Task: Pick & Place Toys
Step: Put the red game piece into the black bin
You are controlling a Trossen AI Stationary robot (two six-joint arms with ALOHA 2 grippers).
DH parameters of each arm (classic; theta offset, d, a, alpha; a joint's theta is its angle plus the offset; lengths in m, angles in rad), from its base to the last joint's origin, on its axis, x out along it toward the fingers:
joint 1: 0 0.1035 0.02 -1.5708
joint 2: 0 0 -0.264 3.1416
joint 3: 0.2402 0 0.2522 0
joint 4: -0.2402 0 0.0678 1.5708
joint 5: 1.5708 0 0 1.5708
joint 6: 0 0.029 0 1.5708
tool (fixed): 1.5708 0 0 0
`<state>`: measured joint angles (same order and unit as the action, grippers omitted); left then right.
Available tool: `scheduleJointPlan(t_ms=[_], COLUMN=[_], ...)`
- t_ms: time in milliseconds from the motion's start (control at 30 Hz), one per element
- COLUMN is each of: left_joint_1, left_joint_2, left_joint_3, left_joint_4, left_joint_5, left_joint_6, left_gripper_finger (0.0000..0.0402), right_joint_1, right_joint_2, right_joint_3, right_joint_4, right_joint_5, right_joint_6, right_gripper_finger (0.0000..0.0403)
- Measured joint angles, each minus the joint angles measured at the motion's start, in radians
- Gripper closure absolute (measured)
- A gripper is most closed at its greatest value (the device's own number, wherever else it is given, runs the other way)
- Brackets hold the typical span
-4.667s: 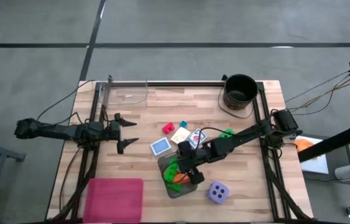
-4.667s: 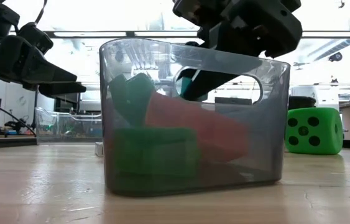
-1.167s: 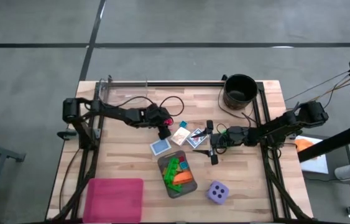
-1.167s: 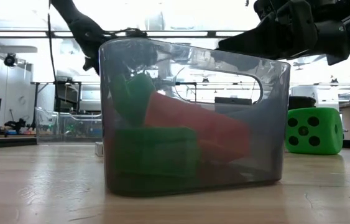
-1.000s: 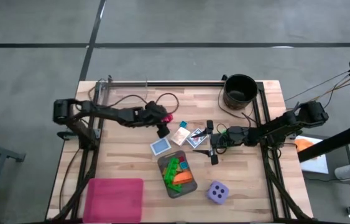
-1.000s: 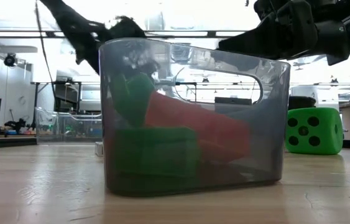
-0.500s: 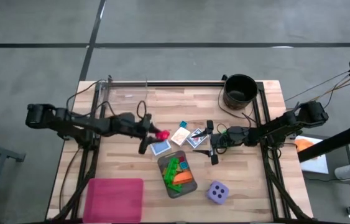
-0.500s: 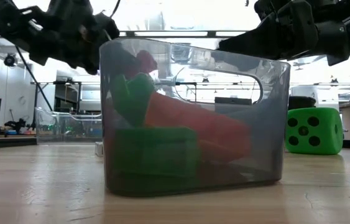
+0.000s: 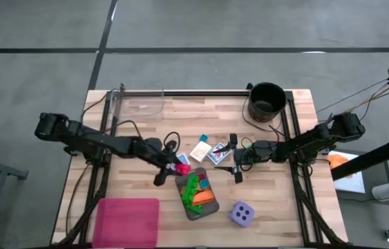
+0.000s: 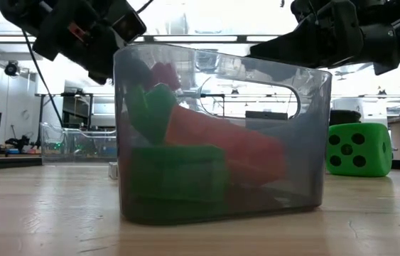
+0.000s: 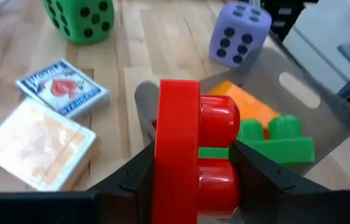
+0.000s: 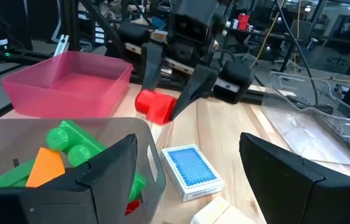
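Note:
My left gripper (image 9: 174,169) is shut on a red block (image 11: 190,149) just above the far left corner of the grey tray (image 9: 210,207). The tray holds green blocks (image 11: 274,140) and an orange block (image 11: 249,102). My right gripper (image 9: 235,160) hovers open to the tray's far right, over the cards, with nothing between its fingers. A blue-backed card (image 12: 190,167) and two more cards (image 11: 61,87) (image 11: 38,144) lie flat on the table beyond the tray. A purple die (image 9: 242,214) and a green die (image 10: 358,149) rest on the table. My left gripper pinches the red block between its two fingers, one on the flat side (image 11: 162,177) and one on the studded side (image 11: 224,168). The fingers come from the table's left, slanting down. The block (image 12: 155,106) is lifted clear, over the tray's rim.
A pink tray (image 9: 126,221) sits at the near left. A black bucket (image 9: 267,102) stands at the far right, a clear container (image 9: 142,104) at the far left. A small blue block (image 9: 203,138) lies beyond the cards.
My left gripper has carried the red block toward the table's near edge, from beyond the cards to the grey tray's far left corner, and stays shut on it. The block has stayed lifted clear.

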<state>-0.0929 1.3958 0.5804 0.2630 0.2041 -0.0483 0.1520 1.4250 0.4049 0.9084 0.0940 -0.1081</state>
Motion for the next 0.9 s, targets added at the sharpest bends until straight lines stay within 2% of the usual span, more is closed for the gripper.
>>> scheduleJointPlan(t_ms=[400,767,900], left_joint_1=[-0.021,-0.032,-0.032], left_joint_2=[0.109,0.224,0.228], left_joint_3=[0.07,0.119,0.124], left_joint_4=[0.033,0.014,0.008], left_joint_5=[0.109,0.141,0.145], left_joint_6=[0.026,0.027,0.048], left_gripper_finger=[0.024,0.0237,0.0167], right_joint_1=[0.0,0.0,0.0], right_joint_2=[0.0,0.0,0.0], right_joint_3=[0.0,0.0,0.0], right_joint_4=[-0.004,-0.014,-0.019], right_joint_5=[0.0,0.0,0.0], right_joint_6=[0.0,0.005,0.005], right_gripper_finger=[0.0124,0.0124,0.0124])
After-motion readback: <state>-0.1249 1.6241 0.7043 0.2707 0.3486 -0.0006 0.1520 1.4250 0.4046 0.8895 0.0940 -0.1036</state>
